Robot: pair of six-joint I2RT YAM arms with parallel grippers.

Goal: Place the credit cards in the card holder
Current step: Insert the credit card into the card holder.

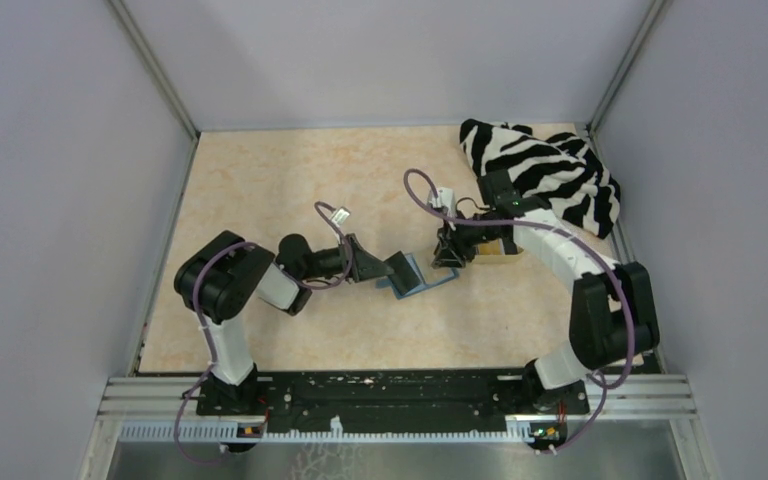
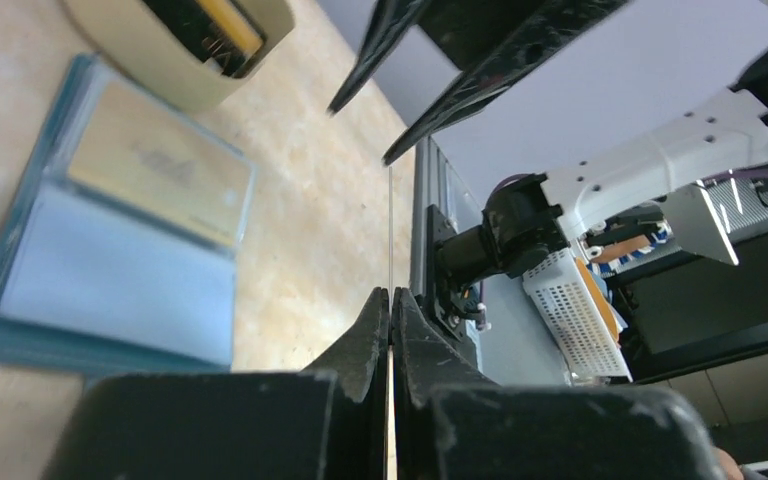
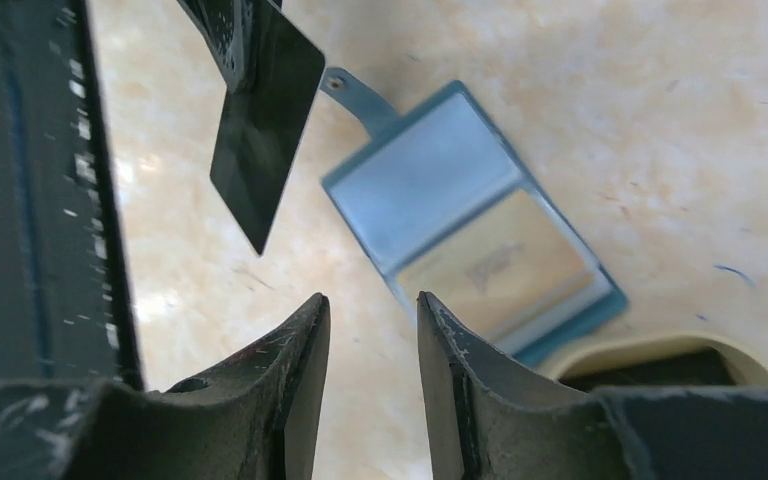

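Pinching a black card (image 3: 265, 130), the left gripper (image 2: 391, 292) is clamped shut near the table's (image 1: 260, 200) middle. The right gripper (image 3: 372, 300) has its jaws apart, empty. The holder (image 3: 460, 230) lies open just beside the tray (image 3: 640, 352).

Glossy black credit card (image 3: 260, 130); card holder (image 3: 560, 318) with clear plastic sleeves (image 3: 430, 190); smooth tabletop (image 3: 660, 100)

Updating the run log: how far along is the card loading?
Done: a gold card looks slotted in the open card holder. In hand: left end effector shut on a black card beside it; right end effector open, empty. Left: that card, plus cards visible in the tan tray.
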